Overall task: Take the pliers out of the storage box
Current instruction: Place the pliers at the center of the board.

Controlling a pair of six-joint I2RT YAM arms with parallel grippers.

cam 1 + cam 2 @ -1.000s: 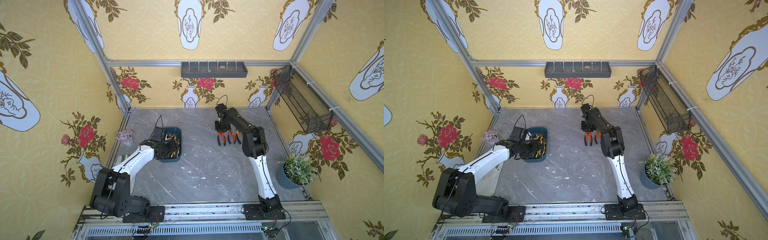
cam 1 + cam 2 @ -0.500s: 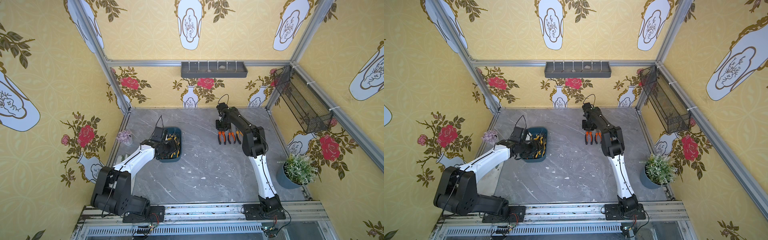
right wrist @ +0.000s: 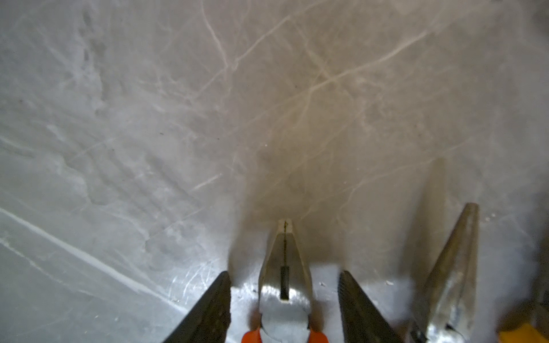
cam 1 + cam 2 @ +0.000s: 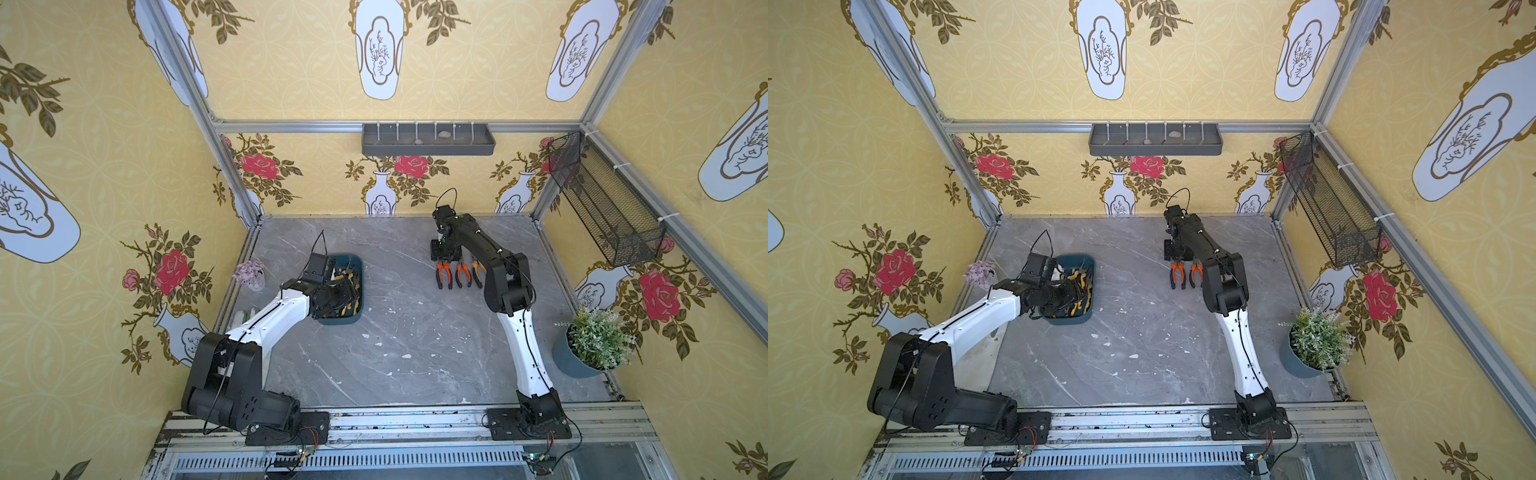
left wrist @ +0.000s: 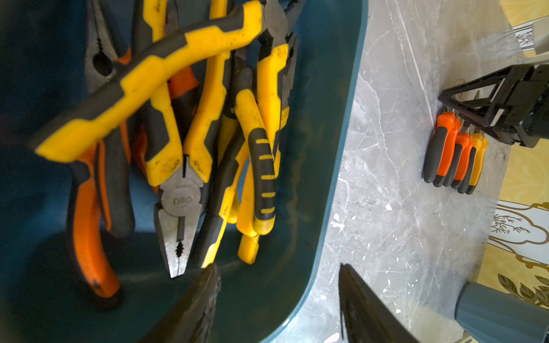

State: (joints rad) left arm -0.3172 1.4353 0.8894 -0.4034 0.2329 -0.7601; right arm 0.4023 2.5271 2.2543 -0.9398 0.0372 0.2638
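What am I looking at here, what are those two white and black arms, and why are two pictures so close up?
These are two robot arms fixed at the table's edge, each ending in a two-fingered gripper. Both top views look down on the whole grey marble table. The close-ups come from cameras on the wrists. The left gripper hangs open over the storage box, a teal tub holding a heap of pliers. Three more pliers lie in a row on the table. The right gripper stands open around the head of one orange-handled pair. Neither gripper holds anything.
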